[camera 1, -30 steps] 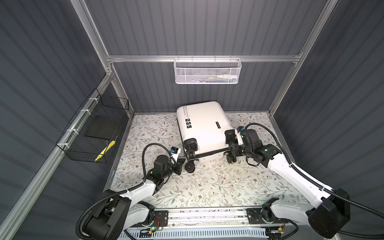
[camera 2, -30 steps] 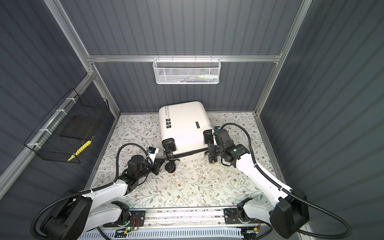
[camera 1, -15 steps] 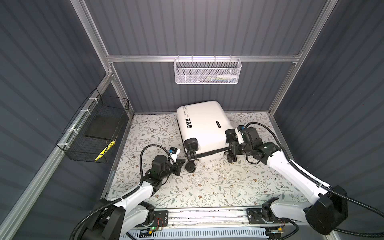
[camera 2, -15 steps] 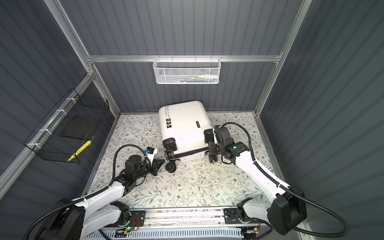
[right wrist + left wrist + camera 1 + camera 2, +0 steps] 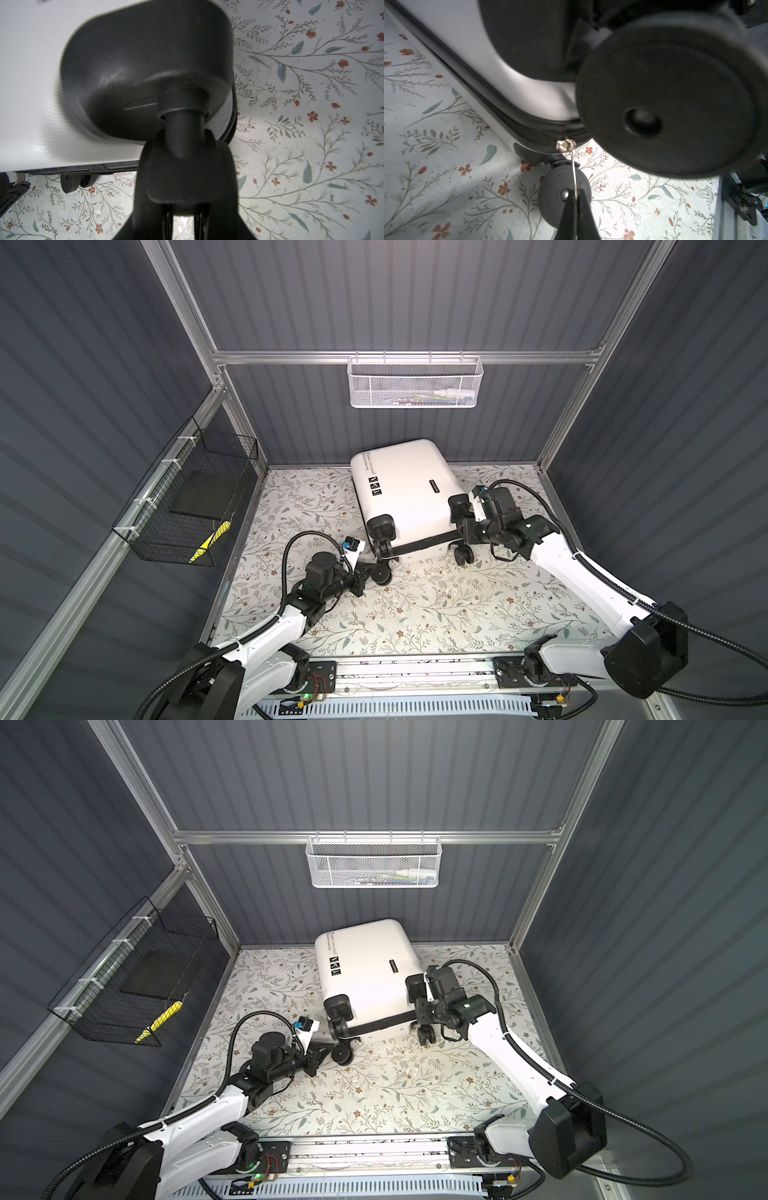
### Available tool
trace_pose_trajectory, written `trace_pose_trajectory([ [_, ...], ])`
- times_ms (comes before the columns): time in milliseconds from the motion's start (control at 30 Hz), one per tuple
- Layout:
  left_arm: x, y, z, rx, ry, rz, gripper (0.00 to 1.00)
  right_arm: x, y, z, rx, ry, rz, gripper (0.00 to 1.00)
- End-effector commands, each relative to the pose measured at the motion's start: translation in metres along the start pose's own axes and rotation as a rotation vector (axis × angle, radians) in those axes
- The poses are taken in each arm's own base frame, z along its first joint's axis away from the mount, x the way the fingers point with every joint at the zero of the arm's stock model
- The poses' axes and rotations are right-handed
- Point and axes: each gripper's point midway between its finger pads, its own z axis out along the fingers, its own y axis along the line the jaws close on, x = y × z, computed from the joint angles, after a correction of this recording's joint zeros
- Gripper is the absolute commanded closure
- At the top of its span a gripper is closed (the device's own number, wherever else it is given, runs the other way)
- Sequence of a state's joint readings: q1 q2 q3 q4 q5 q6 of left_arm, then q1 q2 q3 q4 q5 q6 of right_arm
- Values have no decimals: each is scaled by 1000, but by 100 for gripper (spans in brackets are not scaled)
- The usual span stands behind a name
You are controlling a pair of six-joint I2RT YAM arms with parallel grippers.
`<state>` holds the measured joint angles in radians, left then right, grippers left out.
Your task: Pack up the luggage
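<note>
One glossy white hard-shell suitcase [image 5: 403,485] lies flat and closed but only partly zipped on the floral-print worktop [image 5: 415,614]. Its far end is close to the back wall and its wheeled end faces the two arms.

Four black spinner wheels can be counted at that near end in both top views: two upper ones and two lower ones [image 5: 381,573] that rest on the worktop.

The left fingers [image 5: 575,196] are pinched tight on one thin metal wire pull [image 5: 573,170]. The pull hangs from the single silver zip slider [image 5: 565,144] at the suitcase's near left corner, just beside a lower wheel.

The right fingers [image 5: 462,527] stand partly apart and are clamped on one upper spinner wheel [image 5: 185,176] at the near right corner, below its black housing [image 5: 145,68].

There are two baskets, both hung off the worktop. One white mesh basket [image 5: 415,383] hangs on the back rail; its small contents are too fine to tell. One black wire basket [image 5: 187,497] hangs on the left wall, holding one dark flat slab [image 5: 203,495] and one yellow object [image 5: 208,541].
</note>
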<state>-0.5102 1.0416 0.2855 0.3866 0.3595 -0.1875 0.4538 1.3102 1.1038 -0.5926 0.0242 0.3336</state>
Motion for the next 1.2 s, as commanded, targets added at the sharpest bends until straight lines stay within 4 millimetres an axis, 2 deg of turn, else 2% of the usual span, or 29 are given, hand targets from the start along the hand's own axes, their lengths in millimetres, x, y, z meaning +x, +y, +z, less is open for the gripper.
trace_pose_trajectory([
  [0,-16,-32,1,122,-55,73,100,-25,13,6,-62,-87,60,100],
  [200,-16,-50,10,137,-88,147,100,-5,9,20,-61,-54,99,100],
  [467,-28,-73,15,130,-128,239,100,-5,7,18,-55,-53,101,100],
  [533,-28,-79,16,130,-124,257,100,-8,9,14,-60,-62,99,100],
  [733,-33,-98,18,137,-123,307,100,-31,15,-20,-88,-141,93,100],
  [800,-35,-103,20,143,-121,320,100,-33,16,-26,-91,-150,92,100],
  [933,-36,-112,26,158,-108,345,100,-23,15,-17,-92,-118,100,100],
  [1167,-26,-126,41,170,-62,395,100,4,12,3,-109,-70,144,100],
])
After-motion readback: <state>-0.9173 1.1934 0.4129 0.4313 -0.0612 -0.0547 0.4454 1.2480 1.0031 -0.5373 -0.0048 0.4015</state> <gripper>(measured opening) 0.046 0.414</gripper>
